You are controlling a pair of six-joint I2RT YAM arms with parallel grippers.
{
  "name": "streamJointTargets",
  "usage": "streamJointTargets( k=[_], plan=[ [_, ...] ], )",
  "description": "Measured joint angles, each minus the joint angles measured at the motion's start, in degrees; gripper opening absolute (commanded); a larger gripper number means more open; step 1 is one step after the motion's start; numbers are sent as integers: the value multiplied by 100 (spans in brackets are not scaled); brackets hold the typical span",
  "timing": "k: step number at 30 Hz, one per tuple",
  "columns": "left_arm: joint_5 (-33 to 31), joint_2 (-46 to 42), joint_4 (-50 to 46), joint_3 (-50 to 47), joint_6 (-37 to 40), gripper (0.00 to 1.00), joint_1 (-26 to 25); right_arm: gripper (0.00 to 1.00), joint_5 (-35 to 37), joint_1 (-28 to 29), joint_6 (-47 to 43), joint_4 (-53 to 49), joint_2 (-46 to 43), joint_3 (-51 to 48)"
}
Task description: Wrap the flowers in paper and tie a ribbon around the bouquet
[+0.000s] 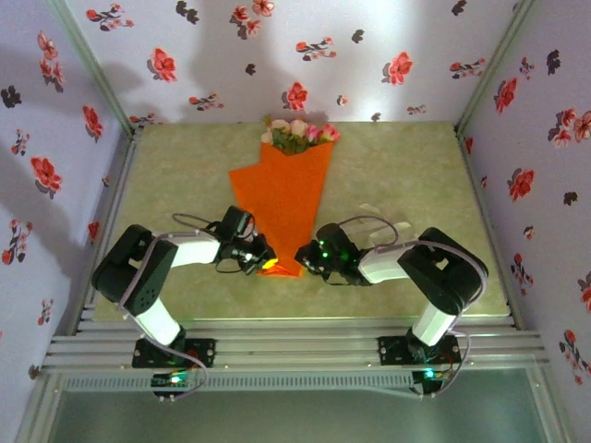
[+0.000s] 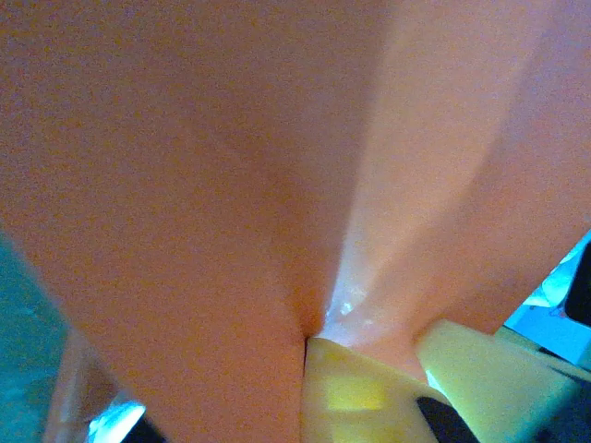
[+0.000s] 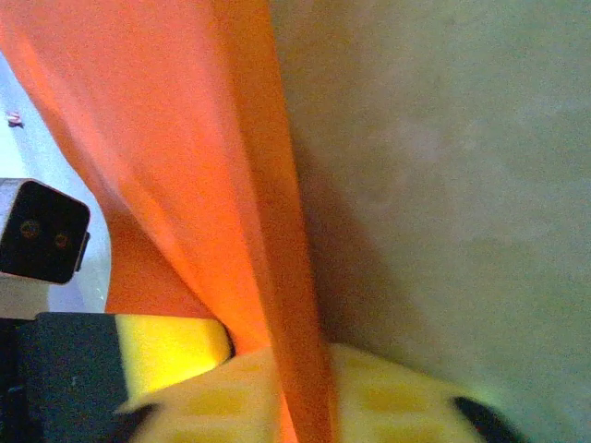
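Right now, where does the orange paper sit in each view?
Top external: paper at centre, narrow end pointing down the frame.
Left wrist: paper across most of the frame, pinched bottom centre.
Right wrist: paper band from upper left to bottom centre.
Shared landmark: yellow pads at its narrow end.

Orange paper (image 1: 282, 198), pink-cream flowers (image 1: 297, 132), red-flowered walls (image 1: 369, 41)

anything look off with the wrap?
Yes: the paper is wrapped unevenly, with a flap jutting out on its left side. The ribbon lies loose by the right arm, not tied around it.
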Motion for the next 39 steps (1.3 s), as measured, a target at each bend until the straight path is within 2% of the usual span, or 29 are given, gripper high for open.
streamJointTargets(
  k=[5, 8, 10, 12, 13, 14, 15, 16, 17, 21, 23, 25, 26, 31, 32, 34, 35, 36, 39],
  plan=[
    [2, 0, 11, -2, 0, 0, 0, 42, 11, 162, -2, -101, -243, -96],
    [2, 0, 13, -2, 0, 0, 0, 29, -7, 251, -2, -247, -278, -101],
    [4, 0, 13, -2, 0, 0, 0, 9, -28, 293, 13, -350, -275, -111],
    [4, 0, 13, -2, 0, 0, 0, 0, -28, 299, 35, -385, -256, -122],
    [4, 0, 13, -2, 0, 0, 0, 1, -28, 299, 85, -378, -249, -129],
    [4, 0, 13, -2, 0, 0, 0, 9, -26, 299, 92, -374, -249, -136],
    [7, 0, 13, -2, 0, 0, 0, 24, -24, 299, 125, -367, -249, -140],
    [7, 0, 13, -2, 0, 0, 0, 34, -20, 299, 149, -374, -249, -146],
    [7, 0, 15, -2, 0, 0, 0, 37, -39, 299, 142, -319, -260, -170],
    [9, 0, 15, -2, 0, 0, 0, 38, -52, 332, 136, -343, -358, -168],
    [7, 0, 15, -2, 0, 0, 0, 31, -52, 337, 133, -341, -356, -168],
    [7, 0, 15, -2, 0, 0, 0, 6, -70, 352, 127, -372, -295, -166],
    [7, 0, 15, -2, 0, 0, 0, 0, -66, 365, 175, -409, -249, -166],
    [-15, -31, 17, 0, 0, 0, -2, 0, -11, 376, 221, -483, -214, -149],
    [-35, -59, 15, 0, 0, 0, -7, 4, 28, 380, 216, -538, -243, -133],
    [-125, -118, -24, 7, 0, 16, -20, 34, 133, 402, 205, -754, -365, -76],
    [-210, -153, -72, 11, -2, 26, -39, 44, 205, 407, 175, -992, -479, -44],
    [-267, -214, -103, 28, -7, 33, -50, 49, 264, 404, 157, -1228, -621, -24],
    [-586, -485, -518, 98, -52, 49, -59, 51, 616, 389, 28, -2223, -1165, 179]
  ],
)
